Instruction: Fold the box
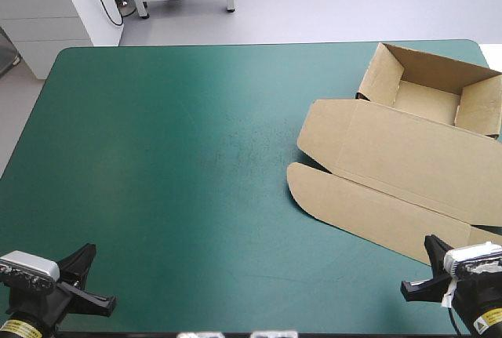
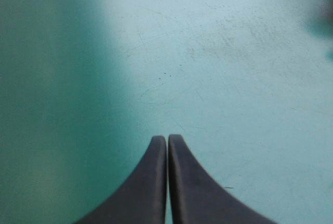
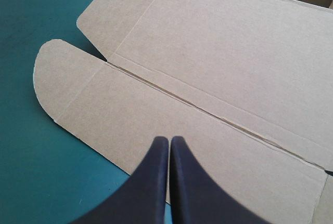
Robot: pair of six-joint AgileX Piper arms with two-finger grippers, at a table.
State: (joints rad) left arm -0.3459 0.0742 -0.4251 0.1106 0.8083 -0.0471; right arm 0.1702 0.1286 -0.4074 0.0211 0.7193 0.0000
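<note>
The brown box (image 1: 392, 158) sits as an open tray, its lid lying flat on the teal-green cover (image 1: 180, 158). Of the 2 grippers, the right gripper (image 3: 169, 140) hovers over the lid's front flap, black fingers pressed together on nothing. The left gripper (image 2: 167, 138), well apart from the box over bare cover, is likewise clenched and empty. Working the flap well likely means parting the fingers, catching the flap's free edge and bending along the scored crease while the tray is steadied. No print or label is readable on the board.
</note>
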